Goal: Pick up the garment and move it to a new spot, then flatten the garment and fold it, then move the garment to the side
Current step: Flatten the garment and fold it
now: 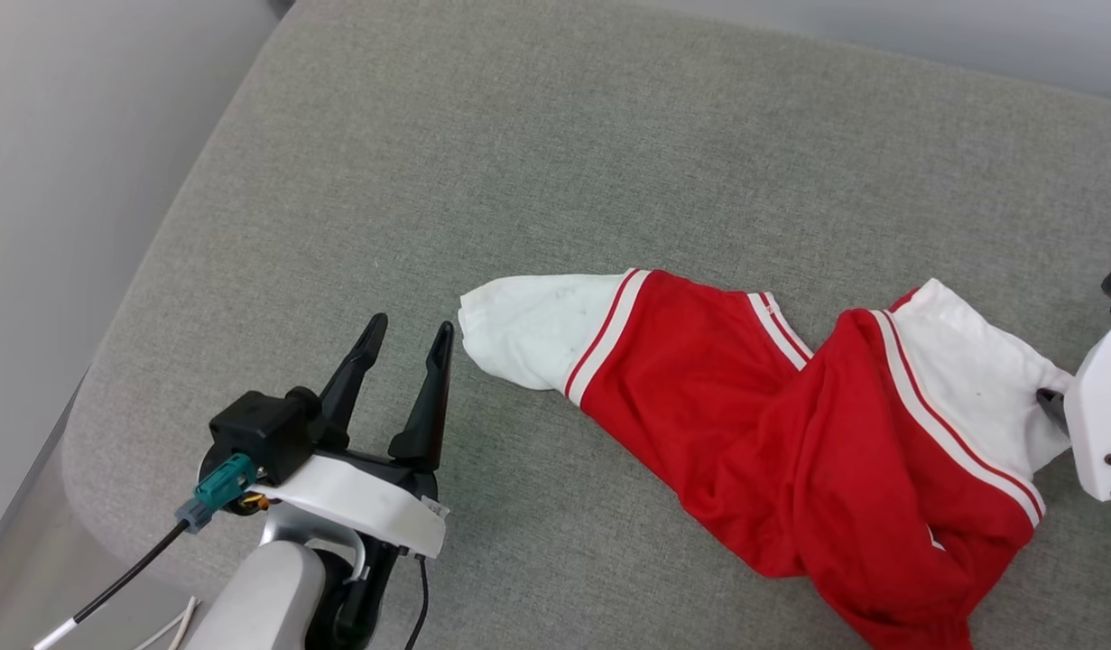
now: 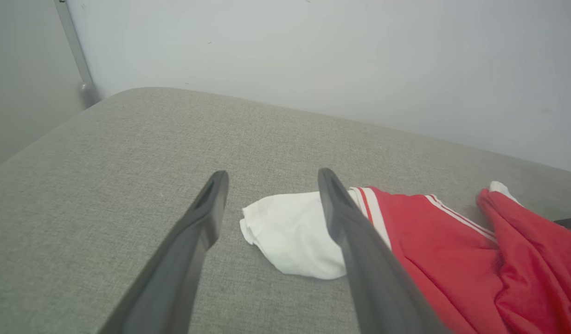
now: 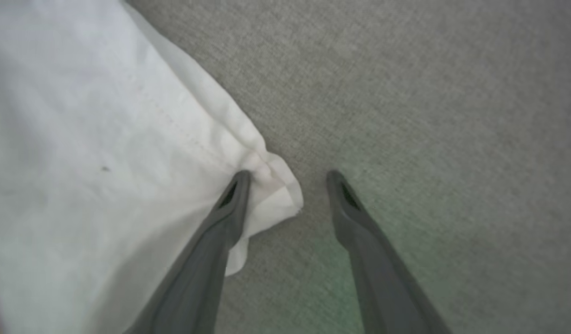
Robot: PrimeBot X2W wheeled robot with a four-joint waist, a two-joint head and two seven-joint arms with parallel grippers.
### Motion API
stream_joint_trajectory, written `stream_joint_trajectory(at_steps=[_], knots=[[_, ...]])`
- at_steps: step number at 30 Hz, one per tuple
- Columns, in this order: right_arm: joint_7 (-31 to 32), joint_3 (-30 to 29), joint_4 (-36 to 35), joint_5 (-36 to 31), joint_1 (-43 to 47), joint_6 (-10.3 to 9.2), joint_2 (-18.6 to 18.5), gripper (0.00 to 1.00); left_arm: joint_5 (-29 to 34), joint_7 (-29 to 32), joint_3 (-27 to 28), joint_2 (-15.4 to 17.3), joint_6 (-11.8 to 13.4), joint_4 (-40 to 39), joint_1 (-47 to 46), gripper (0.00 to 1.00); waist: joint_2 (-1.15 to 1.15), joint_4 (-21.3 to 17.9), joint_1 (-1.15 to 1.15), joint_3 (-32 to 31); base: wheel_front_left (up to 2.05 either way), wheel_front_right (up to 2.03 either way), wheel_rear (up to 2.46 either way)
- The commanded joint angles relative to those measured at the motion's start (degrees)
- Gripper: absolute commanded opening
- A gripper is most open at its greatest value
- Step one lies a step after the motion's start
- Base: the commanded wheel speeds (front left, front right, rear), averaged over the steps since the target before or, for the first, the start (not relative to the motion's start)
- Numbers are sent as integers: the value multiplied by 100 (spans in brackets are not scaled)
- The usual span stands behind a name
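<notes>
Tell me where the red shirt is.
Head view: the garment lies crumpled on the grey cushion, right of centre, between left gripper and right gripper.

Head camera overhead, wrist cameras low, sharing garment (image 1: 790, 433)

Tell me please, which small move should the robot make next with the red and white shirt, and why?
Probably close the right claw: it stands open, and a white sleeve corner of the garment lies between its fingers on the grey cushion.
</notes>
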Motion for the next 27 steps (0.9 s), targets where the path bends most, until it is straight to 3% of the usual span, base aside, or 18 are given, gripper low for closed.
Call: stream_joint_trajectory(at_steps=[1, 15, 22, 27], knots=[[-30, 239, 452, 139, 466, 11, 240, 0, -3, -39, 6, -19, 22, 48, -68, 100, 0, -43, 1, -56, 0, 0, 0], [-1277, 39, 228, 216, 211, 1, -432, 0, 40, -12, 1, 148, 127, 18, 148, 100, 0, -745, 1, -816, 0, 0, 0], [-1591, -537, -15, 138, 485, 0, -578, 0, 8, 37, 50, 262, 196, -142, 283, 100, 0, -1136, 1, -946, 0, 0, 0], [-1646, -1211, -116, 4, 1059, 1, -368, 0, -3, 78, 91, 346, 220, -262, 271, 100, 0, -1435, 1, -874, 0, 0, 0]])
